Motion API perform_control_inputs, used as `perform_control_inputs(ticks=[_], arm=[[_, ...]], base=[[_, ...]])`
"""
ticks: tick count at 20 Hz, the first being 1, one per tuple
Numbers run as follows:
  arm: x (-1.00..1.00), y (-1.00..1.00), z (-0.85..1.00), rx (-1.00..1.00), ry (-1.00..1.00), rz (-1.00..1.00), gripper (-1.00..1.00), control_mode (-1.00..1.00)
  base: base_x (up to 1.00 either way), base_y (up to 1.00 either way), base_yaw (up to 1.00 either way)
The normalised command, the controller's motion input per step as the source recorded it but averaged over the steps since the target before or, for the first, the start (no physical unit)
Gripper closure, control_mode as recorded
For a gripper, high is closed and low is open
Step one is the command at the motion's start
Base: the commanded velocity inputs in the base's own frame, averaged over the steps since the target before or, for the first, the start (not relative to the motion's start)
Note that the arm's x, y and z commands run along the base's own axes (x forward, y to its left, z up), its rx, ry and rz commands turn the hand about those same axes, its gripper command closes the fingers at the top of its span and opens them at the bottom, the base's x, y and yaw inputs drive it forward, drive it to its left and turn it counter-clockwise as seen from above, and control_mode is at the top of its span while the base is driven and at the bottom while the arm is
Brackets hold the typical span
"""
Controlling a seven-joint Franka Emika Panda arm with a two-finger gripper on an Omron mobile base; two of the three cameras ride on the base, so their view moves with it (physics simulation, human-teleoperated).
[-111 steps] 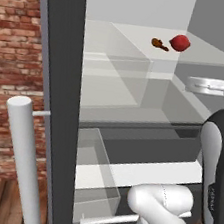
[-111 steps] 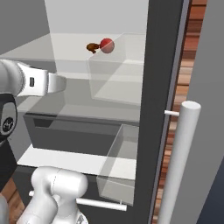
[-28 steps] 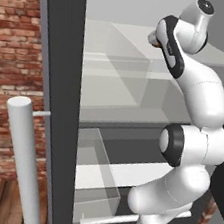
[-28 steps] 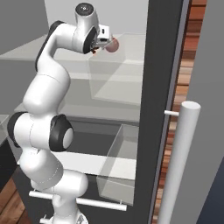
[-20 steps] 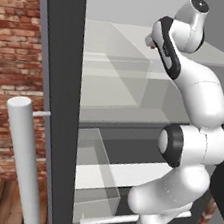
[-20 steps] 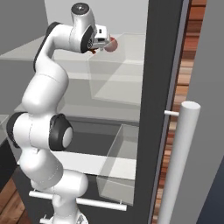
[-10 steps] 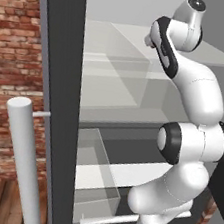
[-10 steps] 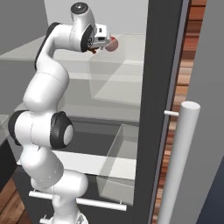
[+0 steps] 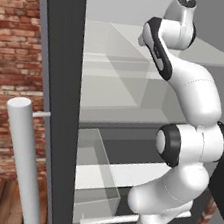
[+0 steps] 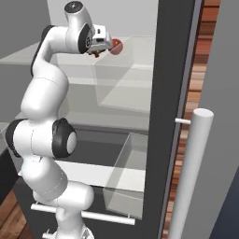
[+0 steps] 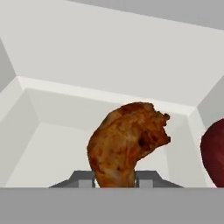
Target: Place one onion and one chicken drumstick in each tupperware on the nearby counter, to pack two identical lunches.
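Inside the open fridge, on the top shelf [image 10: 126, 65], my gripper [image 10: 97, 50] reaches in from the left. In the hand view an orange-brown chicken drumstick [image 11: 127, 142] stands between my two fingertips [image 11: 85, 179], and the jaws are closed against its lower end. A dark red onion [image 11: 214, 151] lies just to its right on the same shelf, apart from it; in the right base view the onion [image 10: 116, 45] peeks out past my hand. The tupperware and the counter are out of view.
The fridge's white back wall [image 11: 113, 52] stands close behind the drumstick. Below the top shelf are a glass shelf [image 9: 114, 109] and a clear bin [image 10: 126, 172]. The dark door frame [image 10: 170, 102] and its grey handle [image 10: 191, 177] stand to the left in the left base view, along with a brick wall [image 9: 14, 70].
The jaws have closed in from wide open onto the drumstick. The arm has reached in to the top shelf, and the onion stays where it was.
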Motion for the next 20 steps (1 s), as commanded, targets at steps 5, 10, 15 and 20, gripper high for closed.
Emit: perform_control_inputs(ticks=[5,10,15,20], arm=[[-0.02,0.00,-0.07,0.00,0.01,0.00,1.00,-1.00],[-0.45,0.00,-0.37,0.00,0.11,0.00,1.00,-1.00],[-0.96,0.23,-0.34,0.00,0.01,0.03,1.00,-1.00],[-1.00,0.40,-0.29,0.00,-0.03,0.12,1.00,-1.00]], base=[[0.00,0.00,0.00],[0.00,0.00,0.00],[0.00,0.00,0.00],[0.00,0.00,0.00]])
